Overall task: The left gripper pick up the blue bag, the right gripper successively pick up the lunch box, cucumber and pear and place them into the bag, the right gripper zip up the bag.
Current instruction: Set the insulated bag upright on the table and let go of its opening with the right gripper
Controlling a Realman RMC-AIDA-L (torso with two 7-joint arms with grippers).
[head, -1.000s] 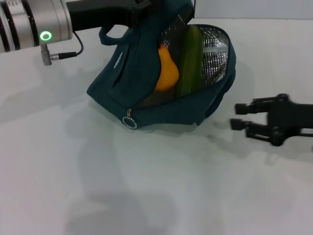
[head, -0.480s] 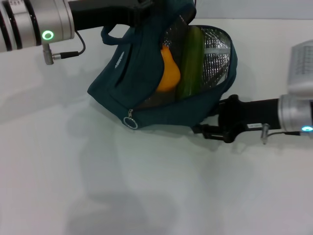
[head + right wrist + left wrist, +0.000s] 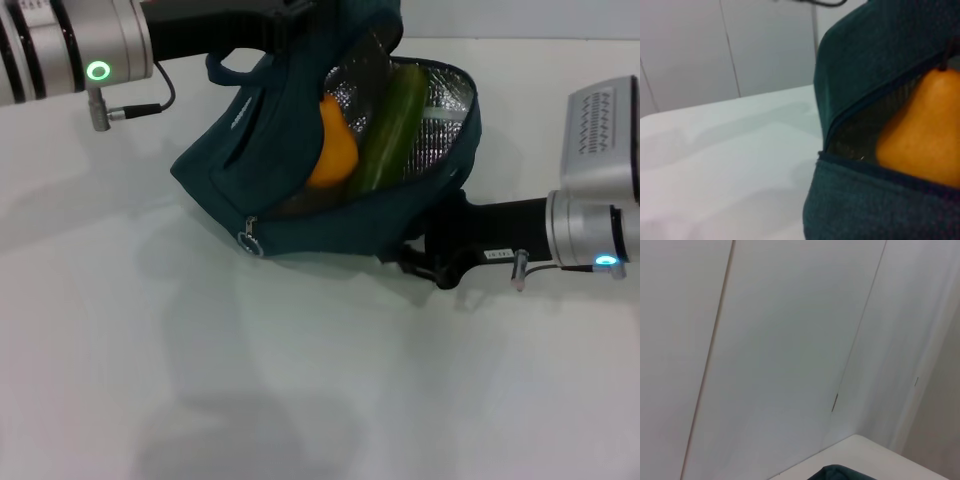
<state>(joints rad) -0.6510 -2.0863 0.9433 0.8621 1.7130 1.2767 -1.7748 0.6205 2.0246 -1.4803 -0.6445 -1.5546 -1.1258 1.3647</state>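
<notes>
Softly built, the blue bag point(image 3: 300, 200) sags on the table point(image 3: 300, 400), its top held up by the left gripper point(image 3: 290, 15), whose fingers are nearly closed on it. Pear point(image 3: 330, 150) and cucumber point(image 3: 390, 125) lie inside. The zipper pull point(image 3: 248, 240), on the bag's near edge, is likely the best hold. The right gripper point(image 3: 415, 262) sits against the bag's near right corner, finger state unclear. No writing is legible.

A white table point(image 3: 300, 400) fills the head view, its surface plain and matte with soft grey shadows across it. Behind its far edge runs a pale wall point(image 3: 520, 18). The left wrist view shows pale wall panels point(image 3: 780, 340) divided by thin vertical seams, with a table corner point(image 3: 865, 450) below
</notes>
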